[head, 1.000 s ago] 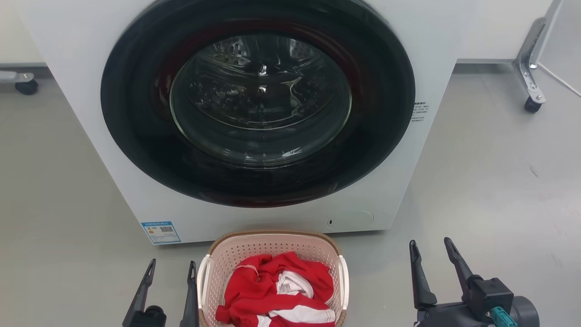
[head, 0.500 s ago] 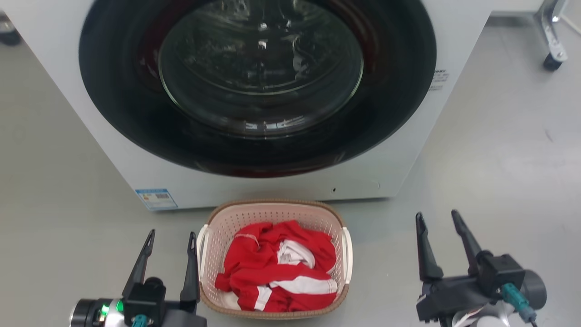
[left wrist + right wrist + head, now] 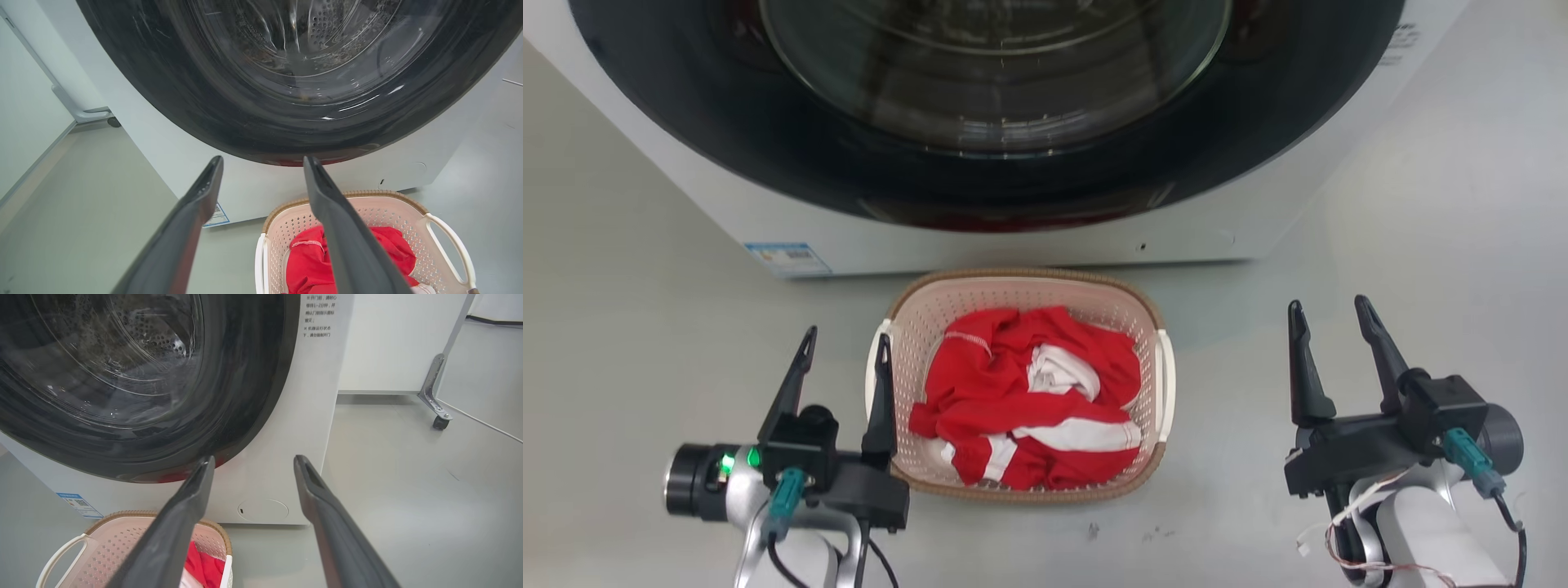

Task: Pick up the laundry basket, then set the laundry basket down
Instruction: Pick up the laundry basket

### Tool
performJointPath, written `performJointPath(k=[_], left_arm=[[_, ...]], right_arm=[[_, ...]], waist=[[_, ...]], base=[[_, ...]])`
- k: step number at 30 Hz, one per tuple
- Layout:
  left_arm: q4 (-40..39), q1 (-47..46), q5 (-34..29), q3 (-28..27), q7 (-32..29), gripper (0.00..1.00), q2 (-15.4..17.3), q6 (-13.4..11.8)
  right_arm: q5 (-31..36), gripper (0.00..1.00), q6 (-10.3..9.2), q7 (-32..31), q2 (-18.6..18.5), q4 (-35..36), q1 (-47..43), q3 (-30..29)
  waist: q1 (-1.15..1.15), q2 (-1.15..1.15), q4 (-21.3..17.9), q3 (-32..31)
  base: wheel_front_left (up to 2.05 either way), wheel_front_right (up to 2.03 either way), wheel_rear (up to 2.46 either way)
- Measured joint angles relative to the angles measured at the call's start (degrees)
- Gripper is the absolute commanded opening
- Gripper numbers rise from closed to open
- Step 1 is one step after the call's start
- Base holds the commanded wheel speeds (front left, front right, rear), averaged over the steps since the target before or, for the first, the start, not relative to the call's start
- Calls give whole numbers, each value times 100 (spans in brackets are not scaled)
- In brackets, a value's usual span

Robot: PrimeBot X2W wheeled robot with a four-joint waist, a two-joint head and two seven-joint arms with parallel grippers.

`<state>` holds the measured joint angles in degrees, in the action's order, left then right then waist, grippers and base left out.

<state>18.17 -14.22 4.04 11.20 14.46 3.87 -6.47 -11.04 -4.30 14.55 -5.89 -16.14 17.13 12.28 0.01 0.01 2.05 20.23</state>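
Both the left gripper (image 3: pixel 845 336) and right gripper (image 3: pixel 1326 304), jaws apart, flanked the pale pink perforated plastic laundry basket (image 3: pixel 1013 276), newly centre-frame after the camera tilted down; grasp pending.

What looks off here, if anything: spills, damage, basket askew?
Nothing much. The laundry basket sits level on the floor, square to the washer, with the red-and-white clothing all inside its rim. A few small dark specks mark the floor near it. The left gripper and right gripper are open and empty.
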Motion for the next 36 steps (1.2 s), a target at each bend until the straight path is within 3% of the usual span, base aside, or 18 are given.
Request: performJointPath(k=[24,36], left_arm=[[1692,-1862,399,96,-178,100,-174,248],[2483,-2552,556,213,-183,100,-213,248]], right_arm=[[9,100,163,14,-91,-902,1376,8],[91,100,193,14,-56,-1330,1831,144]], waist=[[0,0,438,2132],[0,0,594,3046]], base=[[0,0,0],[0,0,0]])
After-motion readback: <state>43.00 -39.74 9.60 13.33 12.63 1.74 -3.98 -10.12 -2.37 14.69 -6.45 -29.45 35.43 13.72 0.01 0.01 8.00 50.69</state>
